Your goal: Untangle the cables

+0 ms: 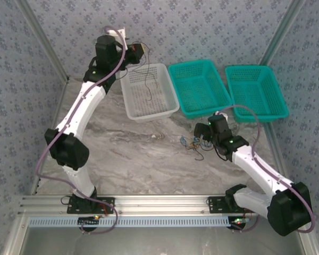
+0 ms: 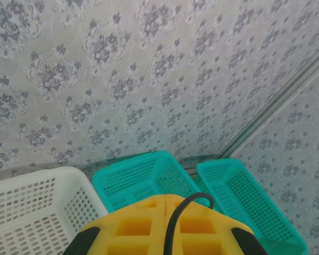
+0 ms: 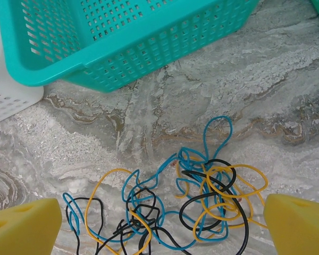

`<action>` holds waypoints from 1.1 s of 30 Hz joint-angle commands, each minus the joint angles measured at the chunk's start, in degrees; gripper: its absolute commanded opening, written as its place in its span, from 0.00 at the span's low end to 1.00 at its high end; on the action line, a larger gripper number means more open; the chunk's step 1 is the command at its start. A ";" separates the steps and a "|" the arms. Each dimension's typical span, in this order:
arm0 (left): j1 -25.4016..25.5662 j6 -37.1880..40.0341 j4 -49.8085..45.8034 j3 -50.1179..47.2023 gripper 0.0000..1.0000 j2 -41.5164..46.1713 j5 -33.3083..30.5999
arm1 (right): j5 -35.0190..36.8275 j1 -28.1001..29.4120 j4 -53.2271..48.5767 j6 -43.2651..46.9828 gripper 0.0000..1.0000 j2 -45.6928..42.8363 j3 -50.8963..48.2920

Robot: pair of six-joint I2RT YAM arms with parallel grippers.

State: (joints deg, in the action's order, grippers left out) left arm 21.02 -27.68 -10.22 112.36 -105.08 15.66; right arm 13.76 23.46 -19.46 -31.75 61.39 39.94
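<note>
1. The tangle of cables (image 3: 196, 202) lies on the marble counter (image 3: 287, 79), just in front of the middle teal basket (image 3: 95, 64); blue, yellow and black strands are looped through one another in a loose, flat heap.
2. The right pincer (image 3: 159, 231) is held wide, with one yellow finger on each side of the heap; nothing is gripped by it.
3. The left pincer (image 2: 165, 207) is raised high over the white basket (image 1: 132, 101) and is pressed together on a black cable (image 2: 174, 226); from above, the cable is seen hanging thin and limp down into that basket.
4. The cables are judged to be very light, soft and a little springy; no resistance from weight is expected, but the whole heap is likely to be dragged along when one strand is pulled.
5. The thin, smooth sheathing is judged slippery; a firm, full closing on a single strand is called for, low against the counter.
6. The best hold is judged to be the blue loop (image 3: 218, 118), which stands clear of the heap towards the teal basket; few crossings are seen there.
7. The dense knot in the middle is best avoided; several strands could be pinched at once.
</note>
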 commanded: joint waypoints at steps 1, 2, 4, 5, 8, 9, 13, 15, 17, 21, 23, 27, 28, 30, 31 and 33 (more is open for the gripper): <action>0.34 3.43 -3.12 2.96 0.00 -2.57 0.79 | 0.60 -0.95 -1.98 -1.82 1.00 -0.83 -0.98; 0.42 4.37 -3.54 2.96 0.00 -3.19 0.28 | 0.29 -1.32 -1.91 -1.91 1.00 -0.79 -1.03; 1.15 7.18 -6.29 3.21 0.04 -4.89 -2.83 | -0.47 -2.44 -2.20 -1.82 1.00 -0.65 -1.11; 1.45 8.45 -8.04 3.38 0.09 -5.63 -4.15 | -0.86 -2.94 -2.48 -1.76 1.00 -0.56 -1.13; 2.25 10.82 -14.16 3.70 0.41 -7.88 -6.95 | -2.64 -5.76 -3.19 -1.01 1.00 -0.16 -1.33; 2.57 11.17 -16.31 3.75 0.52 -8.44 -8.40 | -3.93 -7.16 -3.35 -0.42 1.00 0.15 -1.36; 3.71 12.94 -18.90 1.02 0.92 -6.79 -10.38 | -14.19 -12.94 -2.77 2.34 1.00 3.46 -0.79; 4.54 13.33 -18.34 -1.17 0.99 -4.88 -11.73 | -18.89 -14.65 -3.47 4.85 1.00 6.52 0.38; 5.06 13.29 -17.09 -4.33 0.99 -2.63 -12.06 | -22.55 -15.42 -4.23 6.19 1.00 10.11 1.93; 6.51 12.50 -13.38 -11.17 0.99 2.25 -10.82 | -26.55 -15.32 -3.36 7.21 0.98 15.78 3.55; 7.20 11.45 -10.83 -14.99 0.99 4.78 -11.35 | -27.19 -15.00 -2.24 7.24 0.98 17.46 3.43; 7.46 7.10 -4.27 -24.17 0.99 10.37 -14.51 | -27.72 -13.96 -1.31 7.94 0.98 20.07 3.55; 7.45 5.87 -1.88 -26.82 0.99 11.85 -15.35 | -28.85 -13.44 -1.00 8.33 0.98 20.46 3.56; 7.46 3.80 2.57 -32.13 0.99 14.72 -16.63 | -29.82 -12.02 -0.39 8.76 0.97 20.91 3.54; 7.42 3.04 4.78 -34.63 0.99 16.09 -16.92 | -30.09 -11.13 -0.20 9.04 0.97 21.06 3.47; 7.46 2.19 6.68 -38.15 0.99 18.16 -17.52 | -30.12 -9.75 -0.22 8.99 0.96 21.52 3.47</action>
State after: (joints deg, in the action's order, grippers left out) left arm 28.51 -22.22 -10.87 77.49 -89.71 0.58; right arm -14.06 12.23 -20.14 -24.29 82.00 41.85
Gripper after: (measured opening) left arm 0.994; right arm 0.964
